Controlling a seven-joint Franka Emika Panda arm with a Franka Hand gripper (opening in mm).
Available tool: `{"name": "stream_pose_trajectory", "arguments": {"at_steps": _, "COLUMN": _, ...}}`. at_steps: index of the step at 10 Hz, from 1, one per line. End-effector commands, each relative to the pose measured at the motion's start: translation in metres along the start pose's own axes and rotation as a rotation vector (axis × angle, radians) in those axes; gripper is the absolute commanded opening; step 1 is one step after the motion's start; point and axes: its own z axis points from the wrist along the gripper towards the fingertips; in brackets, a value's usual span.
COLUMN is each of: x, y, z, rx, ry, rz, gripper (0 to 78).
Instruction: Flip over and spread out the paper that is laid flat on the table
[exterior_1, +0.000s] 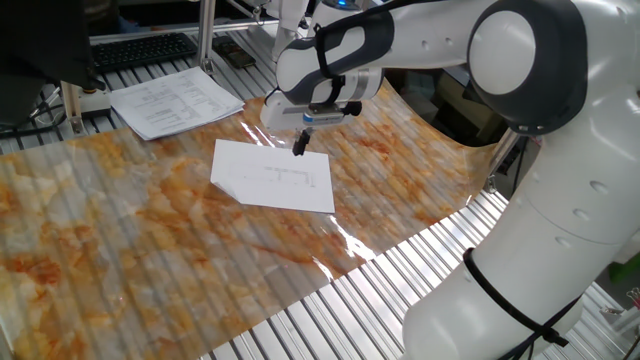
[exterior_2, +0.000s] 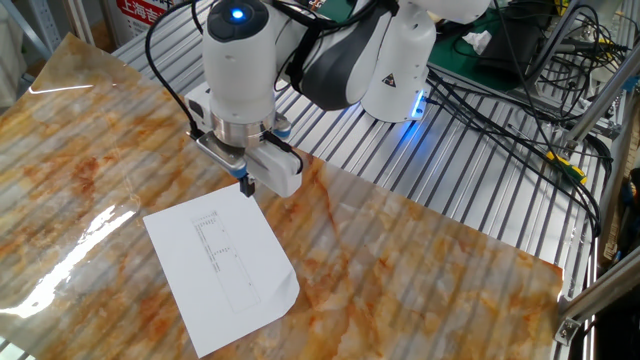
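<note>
The paper (exterior_1: 272, 178) is a thin white sheet lying flat on the orange-and-grey marbled table cover (exterior_1: 120, 240), with faint grey print facing up. In the other fixed view the paper (exterior_2: 222, 265) has its near right corner slightly curled. My gripper (exterior_1: 300, 146) hangs point-down over the paper's far edge, near the corner closest to the arm. Its dark fingertips are pressed together in one tip with nothing between them. In the other fixed view the gripper (exterior_2: 247, 186) hangs well above the sheet's top corner; it does not touch.
A thicker stack of printed papers (exterior_1: 175, 100) lies at the cover's far left edge, with a keyboard (exterior_1: 140, 50) behind it. Bare metal slats (exterior_1: 370, 300) run past the cover's edge. Cables (exterior_2: 520, 90) lie behind the arm's base. The cover (exterior_2: 420, 270) stretches to the right.
</note>
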Motion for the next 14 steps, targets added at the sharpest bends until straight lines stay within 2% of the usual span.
{"name": "stream_pose_trajectory", "arguments": {"at_steps": 1, "x": 0.001, "y": 0.007, "z": -0.003, "rx": -0.003, "ry": -0.006, "rz": -0.022, "gripper": 0.0}}
{"name": "stream_pose_trajectory", "arguments": {"at_steps": 3, "x": 0.004, "y": 0.023, "z": -0.006, "rx": -0.001, "ry": -0.007, "rz": -0.027, "gripper": 0.0}}
{"name": "stream_pose_trajectory", "arguments": {"at_steps": 7, "x": -0.001, "y": 0.063, "z": -0.009, "rx": -0.002, "ry": -0.012, "rz": -0.013, "gripper": 0.0}}
{"name": "stream_pose_trajectory", "arguments": {"at_steps": 14, "x": -0.013, "y": 0.106, "z": 0.001, "rx": -0.004, "ry": -0.036, "rz": -0.007, "gripper": 0.0}}
